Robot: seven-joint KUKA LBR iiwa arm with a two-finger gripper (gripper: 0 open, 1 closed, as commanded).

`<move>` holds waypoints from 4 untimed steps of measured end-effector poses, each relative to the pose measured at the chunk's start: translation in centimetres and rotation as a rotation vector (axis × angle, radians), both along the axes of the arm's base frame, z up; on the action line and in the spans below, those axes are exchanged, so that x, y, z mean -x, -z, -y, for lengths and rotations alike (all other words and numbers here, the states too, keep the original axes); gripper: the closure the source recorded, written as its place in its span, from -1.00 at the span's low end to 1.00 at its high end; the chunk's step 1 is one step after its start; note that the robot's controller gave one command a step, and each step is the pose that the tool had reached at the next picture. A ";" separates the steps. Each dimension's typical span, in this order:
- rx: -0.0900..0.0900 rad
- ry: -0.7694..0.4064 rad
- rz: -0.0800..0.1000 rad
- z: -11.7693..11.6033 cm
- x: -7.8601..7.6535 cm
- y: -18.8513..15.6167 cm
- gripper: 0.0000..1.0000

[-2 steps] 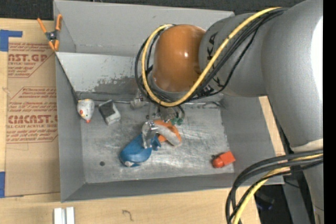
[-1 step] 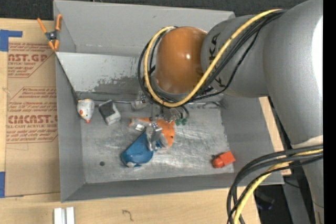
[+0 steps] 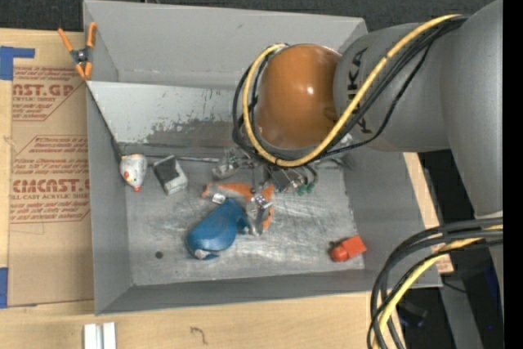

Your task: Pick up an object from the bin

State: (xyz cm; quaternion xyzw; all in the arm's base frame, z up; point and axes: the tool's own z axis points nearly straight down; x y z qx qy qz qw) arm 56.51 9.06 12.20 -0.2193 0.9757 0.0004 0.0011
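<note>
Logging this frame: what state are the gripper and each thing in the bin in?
gripper, low, at the right end of the blue lump.
blue lump, lying front middle, beside the gripper.
orange piece, lying flat just left of the gripper.
red block, lying apart, front right.
grey box, lying loose, left.
white toy, lying far left.

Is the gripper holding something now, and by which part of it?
It cannot be told. The gripper sits at the right end of the blue rounded object, beside a thin orange piece; no hold is visible.
</note>
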 end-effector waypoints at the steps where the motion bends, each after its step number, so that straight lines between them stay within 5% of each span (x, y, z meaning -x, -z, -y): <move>1: 0.001 -0.006 0.001 0.6 -0.6 4.8 -1.00; 2: 0.000 -0.271 0.023 -0.1 -0.7 4.7 1.00; 4: -0.001 -0.276 0.009 -0.3 -0.4 4.4 1.00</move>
